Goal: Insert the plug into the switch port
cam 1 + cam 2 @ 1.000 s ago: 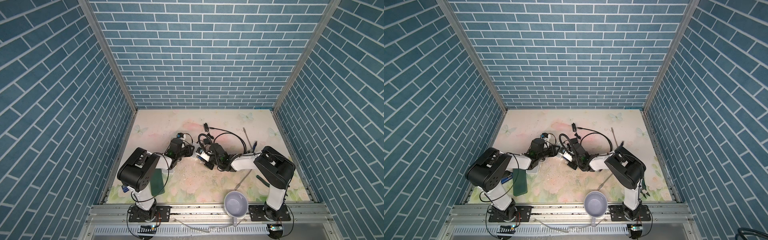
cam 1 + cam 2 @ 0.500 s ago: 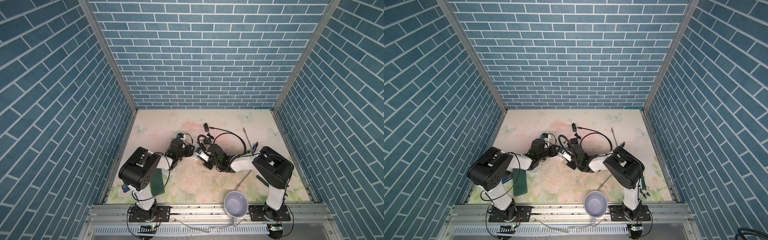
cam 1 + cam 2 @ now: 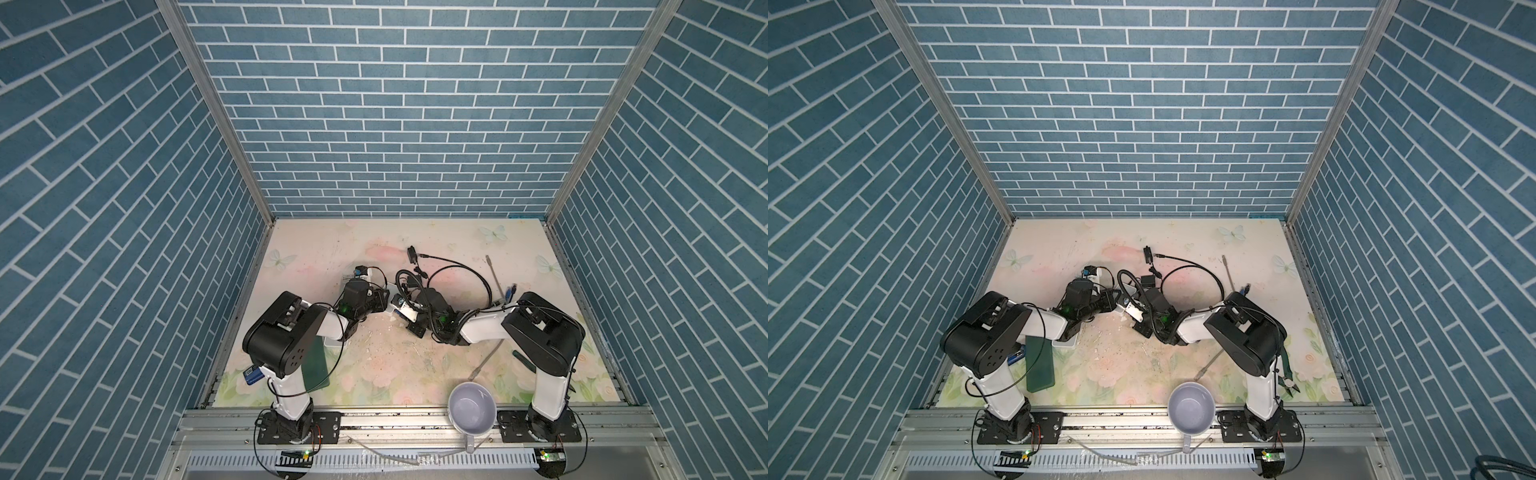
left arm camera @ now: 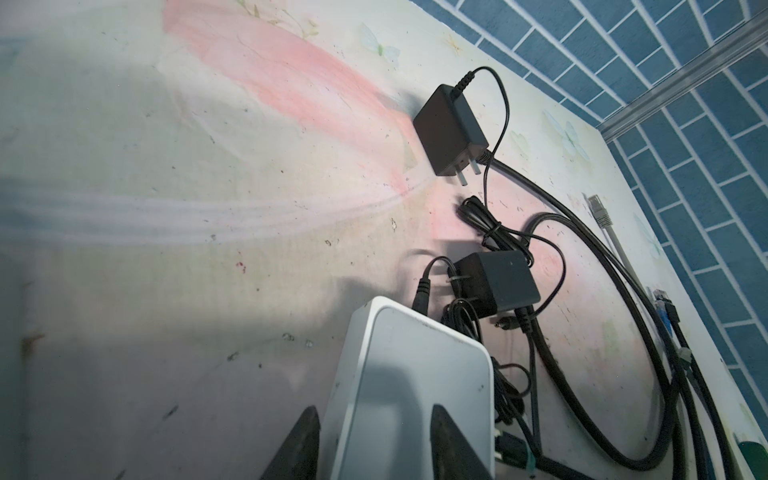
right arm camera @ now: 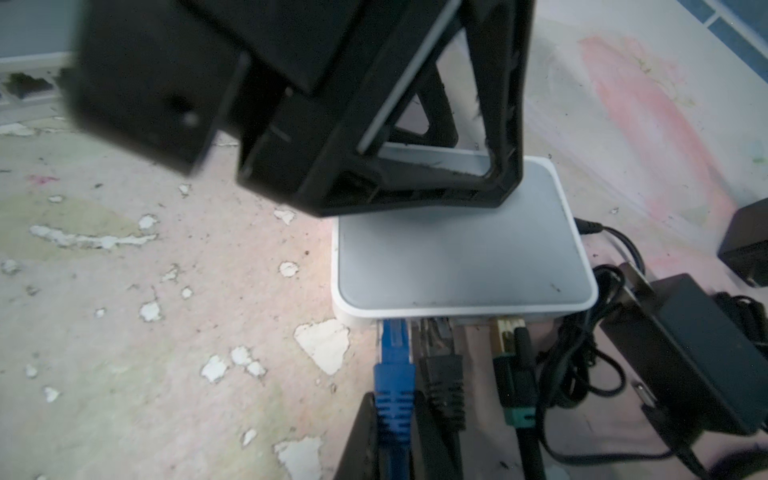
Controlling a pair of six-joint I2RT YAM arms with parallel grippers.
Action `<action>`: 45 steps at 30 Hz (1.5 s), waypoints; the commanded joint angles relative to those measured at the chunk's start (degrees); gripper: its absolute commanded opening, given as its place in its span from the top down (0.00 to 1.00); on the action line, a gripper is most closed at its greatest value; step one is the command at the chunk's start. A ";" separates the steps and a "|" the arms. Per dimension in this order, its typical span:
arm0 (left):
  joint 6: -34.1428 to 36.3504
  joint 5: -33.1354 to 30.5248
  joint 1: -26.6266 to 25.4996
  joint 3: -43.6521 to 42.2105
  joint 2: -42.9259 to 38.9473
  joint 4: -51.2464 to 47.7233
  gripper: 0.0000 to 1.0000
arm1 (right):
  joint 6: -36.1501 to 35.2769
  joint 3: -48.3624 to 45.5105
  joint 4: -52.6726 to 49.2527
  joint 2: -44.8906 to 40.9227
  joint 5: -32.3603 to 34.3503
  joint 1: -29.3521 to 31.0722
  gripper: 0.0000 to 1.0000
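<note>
Little has moved since the earlier frames. Both arms crouch almost where they were over the table (image 3: 374,365), and the left jaws have eased in only a shade.

The left gripper (image 4: 374,411) clamps the white switch (image 5: 457,257) across its width, one finger on each side wall, so the body sits squarely between those jaws. The right gripper (image 5: 392,405) is closed narrow on the blue plug (image 5: 392,370). The plug juts straight ahead of its jaws, with its nose at the switch's port face. Just beside those jaws a black plug (image 5: 442,374) sits at the neighbouring port, and a green-collared connector (image 5: 515,403) lies beyond it.

We judge the step in hand to be the final push. The blue nose seems partly entered, though the port is shadowed and we cannot be sure. To do it well, we keep the plug in line with the port and press straight ahead along the jaws' axis. The left grip braces the switch against sliding. We avoid tilting toward the black plug.
</note>
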 commanded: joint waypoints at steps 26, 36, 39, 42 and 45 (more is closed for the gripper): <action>0.19 16.11 -4.99 3.62 -2.61 -4.29 0.36 | -6.42 -2.61 11.41 -1.79 -0.62 1.16 1.00; 6.98 13.85 -4.15 10.92 -7.37 -15.13 0.25 | -4.91 -3.56 7.69 -6.30 -3.68 -4.91 1.00; 9.24 11.35 -4.15 12.22 -9.31 -19.47 0.23 | -4.78 -3.32 7.32 -6.88 -5.16 -6.58 1.00; 10.82 8.83 -4.17 13.04 -10.90 -22.93 0.17 | -4.32 -2.00 6.15 -6.76 -5.84 -7.87 1.00; 11.47 6.92 -3.91 12.81 -12.49 -24.28 0.09 | -3.92 -0.28 6.06 -6.20 -5.31 -8.63 1.00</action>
